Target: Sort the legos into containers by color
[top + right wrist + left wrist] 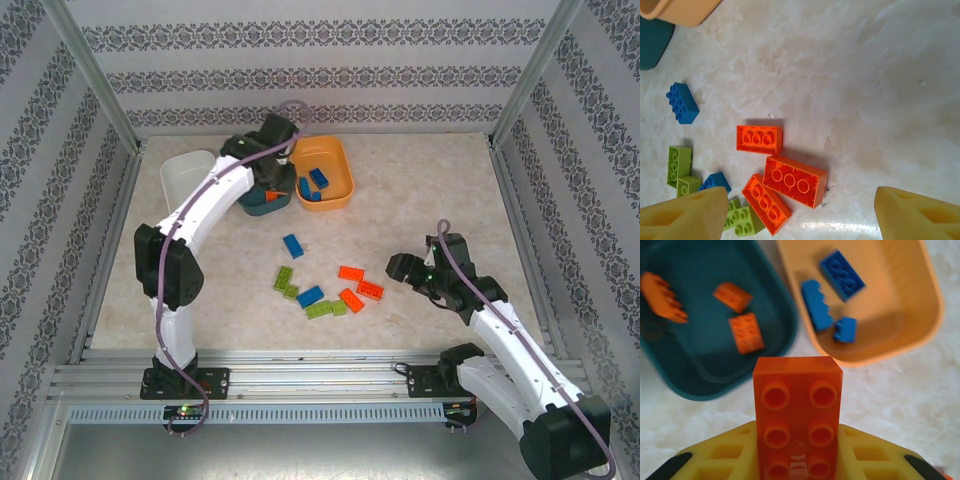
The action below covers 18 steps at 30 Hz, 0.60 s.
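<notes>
My left gripper point(797, 447) is shut on an orange lego point(797, 390), held above the table just in front of the dark teal tub point(695, 375) and the orange tub point(910, 335). Three orange legos point(746, 333) lie in the teal tub, and three blue legos point(842, 275) lie in the orange one. In the top view this gripper point(268, 180) hangs over the teal tub point(268, 207). My right gripper point(800, 220) is open above three loose orange legos point(795, 180) with nothing between its fingers; from above it point(397, 268) sits just right of them point(370, 290).
A white tub point(185, 170) stands left of the teal one. Loose blue legos point(293, 246) and green legos point(285, 279) lie mid-table, left of the orange group. Metal frame posts and patterned walls ring the table.
</notes>
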Available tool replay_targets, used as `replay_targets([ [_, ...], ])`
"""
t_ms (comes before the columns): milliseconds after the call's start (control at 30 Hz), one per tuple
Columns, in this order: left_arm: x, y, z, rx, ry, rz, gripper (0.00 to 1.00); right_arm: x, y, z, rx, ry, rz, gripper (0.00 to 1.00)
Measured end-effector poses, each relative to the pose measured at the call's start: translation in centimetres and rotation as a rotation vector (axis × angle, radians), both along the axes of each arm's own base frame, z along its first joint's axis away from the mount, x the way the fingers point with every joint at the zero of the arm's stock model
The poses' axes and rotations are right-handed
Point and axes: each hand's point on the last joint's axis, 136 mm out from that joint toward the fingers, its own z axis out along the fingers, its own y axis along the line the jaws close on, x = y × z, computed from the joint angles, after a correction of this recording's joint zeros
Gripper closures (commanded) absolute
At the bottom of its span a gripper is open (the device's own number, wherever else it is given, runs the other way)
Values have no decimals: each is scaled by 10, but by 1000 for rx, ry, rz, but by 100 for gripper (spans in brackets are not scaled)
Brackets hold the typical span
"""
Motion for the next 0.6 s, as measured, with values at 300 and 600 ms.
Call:
replay_targets([
  [300,69,62,-45,20,35,124,68,-9,25,6,-25,9,88,23],
  [600,127,89,-115,29,90,166,68,-24,39,23,-20,-20,131,23],
])
